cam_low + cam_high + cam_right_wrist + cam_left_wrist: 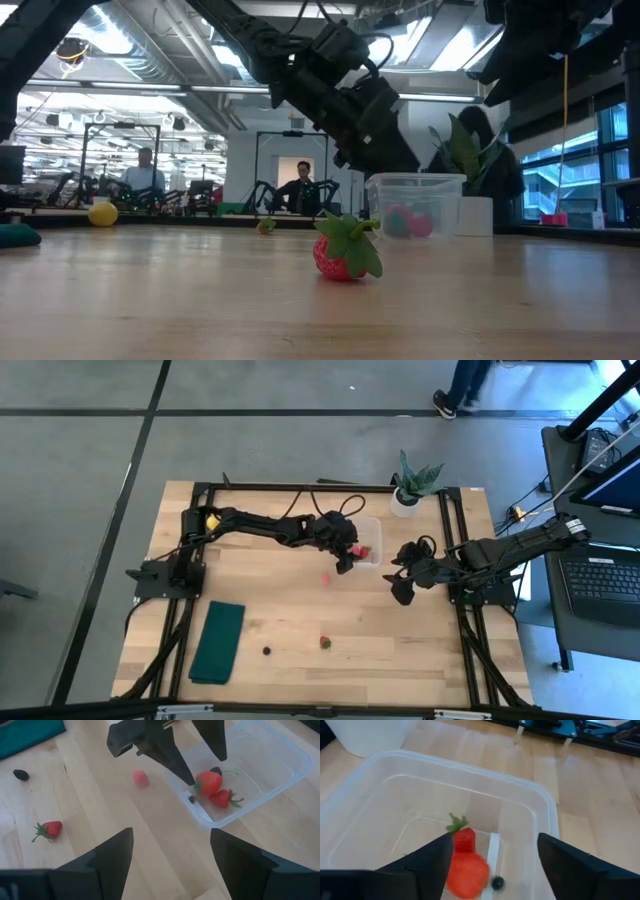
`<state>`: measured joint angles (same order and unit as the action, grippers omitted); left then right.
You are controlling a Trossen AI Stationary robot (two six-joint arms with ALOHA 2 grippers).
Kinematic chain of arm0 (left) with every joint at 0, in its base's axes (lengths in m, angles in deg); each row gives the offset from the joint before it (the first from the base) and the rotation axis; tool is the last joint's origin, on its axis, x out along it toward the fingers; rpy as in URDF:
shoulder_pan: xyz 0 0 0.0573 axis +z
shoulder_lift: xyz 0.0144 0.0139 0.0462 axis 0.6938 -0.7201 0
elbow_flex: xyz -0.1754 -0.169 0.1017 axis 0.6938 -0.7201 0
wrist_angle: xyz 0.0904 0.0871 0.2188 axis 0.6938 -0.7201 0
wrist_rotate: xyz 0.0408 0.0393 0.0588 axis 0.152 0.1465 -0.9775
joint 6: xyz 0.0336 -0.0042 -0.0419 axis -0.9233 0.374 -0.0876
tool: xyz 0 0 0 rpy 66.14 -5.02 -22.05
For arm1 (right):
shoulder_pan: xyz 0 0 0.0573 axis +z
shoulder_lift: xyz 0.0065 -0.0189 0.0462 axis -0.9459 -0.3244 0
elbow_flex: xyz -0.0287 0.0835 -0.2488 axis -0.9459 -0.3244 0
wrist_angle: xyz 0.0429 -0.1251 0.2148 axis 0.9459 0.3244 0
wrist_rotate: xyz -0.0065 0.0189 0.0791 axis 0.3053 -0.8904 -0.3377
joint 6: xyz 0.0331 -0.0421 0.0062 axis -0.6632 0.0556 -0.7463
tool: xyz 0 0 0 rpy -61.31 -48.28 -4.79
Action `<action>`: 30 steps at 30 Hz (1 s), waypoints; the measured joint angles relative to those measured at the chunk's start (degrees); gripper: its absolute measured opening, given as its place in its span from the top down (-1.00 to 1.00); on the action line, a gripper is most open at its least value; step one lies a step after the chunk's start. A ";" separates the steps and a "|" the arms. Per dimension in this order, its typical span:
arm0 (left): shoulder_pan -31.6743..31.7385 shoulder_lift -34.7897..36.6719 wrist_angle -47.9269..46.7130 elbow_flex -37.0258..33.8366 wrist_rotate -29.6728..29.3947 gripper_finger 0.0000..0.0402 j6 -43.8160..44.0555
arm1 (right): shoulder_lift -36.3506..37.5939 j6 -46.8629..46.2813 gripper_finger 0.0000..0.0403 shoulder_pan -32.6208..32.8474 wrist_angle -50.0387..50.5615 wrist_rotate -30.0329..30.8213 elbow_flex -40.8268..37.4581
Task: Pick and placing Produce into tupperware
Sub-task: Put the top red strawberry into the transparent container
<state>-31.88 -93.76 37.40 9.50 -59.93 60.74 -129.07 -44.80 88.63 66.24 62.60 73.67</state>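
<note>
Pincer (202, 757) of the left arm hangs right over the tupperware (280, 775), fingers spread, with a red strawberry (209, 782) between them that looks just let go or about to be; I judge it released, since in the left wrist view the berry (466, 875) sits clear of both fingers above the tub floor. A second strawberry (223, 798) already lies inside the tupperware, and a small dark berry (192, 799) rests by its near wall. Main risk, as I read it: the strawberry is close to the tub's wall nearest the open surface, so a bounce or a nudge from a finger on the way up could tip it over the rim and out. The tub is light and clear (and nothing pins it down), so a finger catching the wall could drag or flip it and spill what is in it. Outside the tupperware, a pink piece (141, 778) lies just beside it on the surface (300, 610), while another strawberry (48, 829) and a dark berry (20, 774) sit well apart from it, toward the green cloth (219, 642); these small round pieces could roll away under a misjudged grasp. The right arm's pincer (404, 588) waits near the tupperware's other side with fingers spread and nothing in them, close enough that both arms reaching for the tub at once could collide.
</note>
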 joint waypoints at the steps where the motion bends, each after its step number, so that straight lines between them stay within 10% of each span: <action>1: 0.00 0.00 0.22 0.00 -0.10 -0.45 0.05 | 0.00 0.00 -0.33 0.00 0.02 0.00 0.00; 13: 1.81 15.53 -26.05 6.77 -0.21 -0.48 -30.91 | -0.02 -0.02 -0.33 -0.02 0.11 -0.22 -0.02; 21: 9.32 23.44 -53.73 7.02 -0.07 -0.44 -32.90 | -0.02 1.38 -0.33 -0.04 -0.06 -0.09 0.00; 30: 18.18 19.85 -57.42 6.95 0.00 -0.44 -42.57 | -0.02 1.65 -0.33 -0.11 -0.57 2.32 -0.02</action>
<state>-13.70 -73.91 -20.02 16.45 -59.93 18.16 -129.09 -43.15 88.52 65.67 64.92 73.65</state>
